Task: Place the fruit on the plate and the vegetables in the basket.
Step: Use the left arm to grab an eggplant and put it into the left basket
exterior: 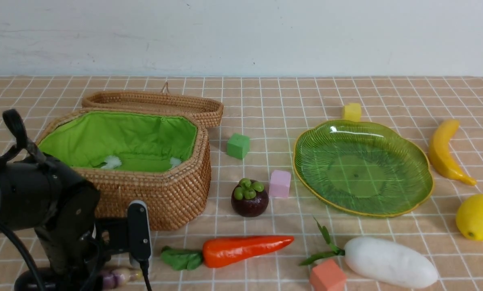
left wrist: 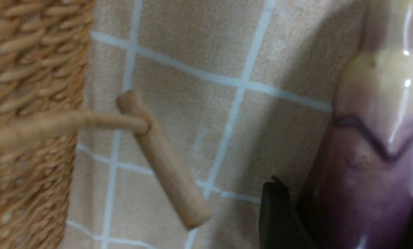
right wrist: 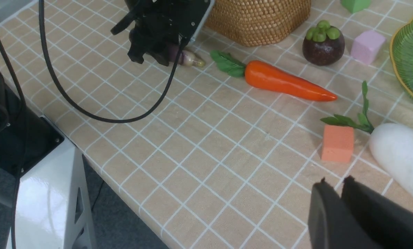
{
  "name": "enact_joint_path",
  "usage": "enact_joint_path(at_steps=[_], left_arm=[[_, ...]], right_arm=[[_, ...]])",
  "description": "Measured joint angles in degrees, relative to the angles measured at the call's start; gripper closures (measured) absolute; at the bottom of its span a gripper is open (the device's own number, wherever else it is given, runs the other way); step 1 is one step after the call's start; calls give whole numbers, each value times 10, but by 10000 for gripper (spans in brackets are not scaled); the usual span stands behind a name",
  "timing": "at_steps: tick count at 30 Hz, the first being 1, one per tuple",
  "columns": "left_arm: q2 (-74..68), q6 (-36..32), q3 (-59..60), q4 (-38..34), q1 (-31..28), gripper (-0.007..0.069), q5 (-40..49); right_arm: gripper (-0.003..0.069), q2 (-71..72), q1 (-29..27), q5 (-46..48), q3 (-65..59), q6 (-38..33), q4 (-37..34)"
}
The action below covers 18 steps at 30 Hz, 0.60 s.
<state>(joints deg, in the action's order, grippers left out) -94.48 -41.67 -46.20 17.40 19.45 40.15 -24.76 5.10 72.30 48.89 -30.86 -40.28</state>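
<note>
My left gripper (exterior: 100, 279) is low at the front left, beside the open woven basket (exterior: 172, 194), shut on the purple eggplant (left wrist: 376, 138), which lies on the cloth. The carrot (exterior: 241, 249) and white radish (exterior: 389, 262) lie along the front. The mangosteen (exterior: 249, 198) stands left of the empty green plate (exterior: 363, 165). The banana (exterior: 443, 151) and lemon (exterior: 478, 217) are right of the plate. My right gripper (right wrist: 334, 181) is shut and empty, above the cloth near the radish (right wrist: 400, 155); it is out of the front view.
The basket lid (exterior: 156, 103) lies behind the basket. Foam cubes are scattered about: green (exterior: 238, 146), pink (exterior: 280, 183), yellow (exterior: 352, 112), orange (exterior: 327, 277). A wooden toggle (left wrist: 165, 166) hangs from the basket wall near the eggplant. The table's front edge (right wrist: 130, 211) is close.
</note>
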Motion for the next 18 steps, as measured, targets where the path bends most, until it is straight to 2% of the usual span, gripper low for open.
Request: enact_joint_path(at_steps=[4, 7, 10, 13, 18], left_arm=[[35, 2, 0, 5, 0, 287, 42], [120, 13, -15, -6, 0, 287, 115], [195, 17, -42, -8, 0, 287, 122], [237, 17, -64, -11, 0, 287, 78], [225, 4, -116, -2, 0, 287, -100]], right_arm=[[571, 0, 0, 0, 0, 0, -1], [571, 0, 0, 0, 0, -7, -15], [571, 0, 0, -22, 0, -28, -25], [571, 0, 0, -66, 0, -33, -37], [571, 0, 0, -170, 0, -38, -79]])
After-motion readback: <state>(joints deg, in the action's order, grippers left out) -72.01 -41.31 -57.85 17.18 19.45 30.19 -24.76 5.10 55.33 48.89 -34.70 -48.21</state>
